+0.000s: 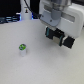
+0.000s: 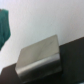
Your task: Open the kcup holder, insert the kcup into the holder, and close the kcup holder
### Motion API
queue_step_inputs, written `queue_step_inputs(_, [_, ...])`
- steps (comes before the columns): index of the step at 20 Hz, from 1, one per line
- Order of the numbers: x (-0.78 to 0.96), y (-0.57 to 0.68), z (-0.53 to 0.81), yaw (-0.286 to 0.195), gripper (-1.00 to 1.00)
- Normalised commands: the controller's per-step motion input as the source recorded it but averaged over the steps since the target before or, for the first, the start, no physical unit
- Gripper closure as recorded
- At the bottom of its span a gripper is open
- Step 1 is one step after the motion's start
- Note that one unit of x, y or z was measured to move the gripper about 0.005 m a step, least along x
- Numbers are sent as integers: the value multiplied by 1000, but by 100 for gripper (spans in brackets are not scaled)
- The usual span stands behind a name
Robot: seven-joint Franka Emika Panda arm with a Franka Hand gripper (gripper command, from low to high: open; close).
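The kcup (image 1: 22, 49), a small white pod with a green top, stands upright on the white table (image 1: 35, 65) toward the exterior view's left. My gripper (image 1: 56, 37) hangs above the table at the exterior view's upper right, well away from the kcup, open with nothing between its black, teal-padded fingers. In the blurred wrist view a boxy unit with a pale grey top and dark sides fills the middle; it looks like the kcup holder (image 2: 40, 54), and its drawers do not show. One teal fingertip (image 2: 4, 25) sits at that picture's edge. The exterior view does not show the holder.
Dark equipment and cables (image 1: 11, 18) lie along the table's back edge at the exterior view's left. The arm's white body (image 1: 59, 11) fills the upper right.
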Motion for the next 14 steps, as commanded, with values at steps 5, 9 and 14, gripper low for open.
queue_step_inputs(5, [-279, -436, 120, -248, -100])
queue_step_inputs(9, [-300, -441, 40, -245, -100])
queue_step_inputs(14, [-358, -454, 4, -235, -100])
